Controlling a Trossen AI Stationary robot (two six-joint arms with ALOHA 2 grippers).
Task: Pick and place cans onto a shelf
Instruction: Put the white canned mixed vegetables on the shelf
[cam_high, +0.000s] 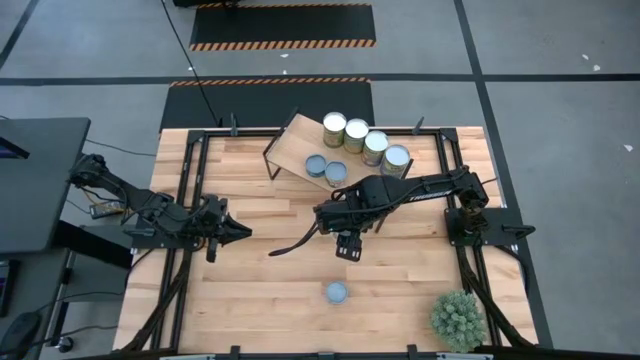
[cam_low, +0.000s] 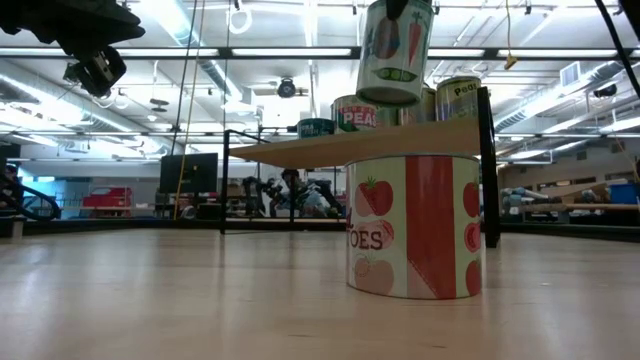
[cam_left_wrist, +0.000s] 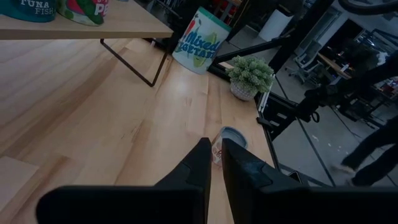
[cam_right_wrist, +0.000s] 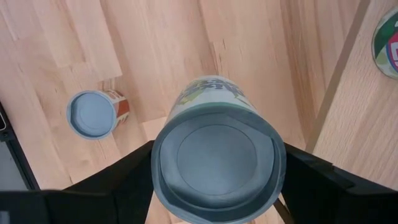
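Plank table (cam_high: 260, 270) filling the frame's centre, right gripper (cam_high: 347, 246) hanging at mid-frame, fingers spread wide and clasping a can (cam_right_wrist: 214, 165), left gripper (cam_high: 238, 232) waiting pinched shut at left, six cans sitting on the shelf (cam_high: 292, 148) at upper centre, one tin (cam_high: 336, 293) standing alone at lower centre.

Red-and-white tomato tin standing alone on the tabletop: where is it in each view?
High view: tin, bottom centre.
Low view: large, right of centre.
Left wrist view: just beyond left hand.
Right wrist view: beside the held blue-grey-topped can.
Shared landmark: light wooden shelf.
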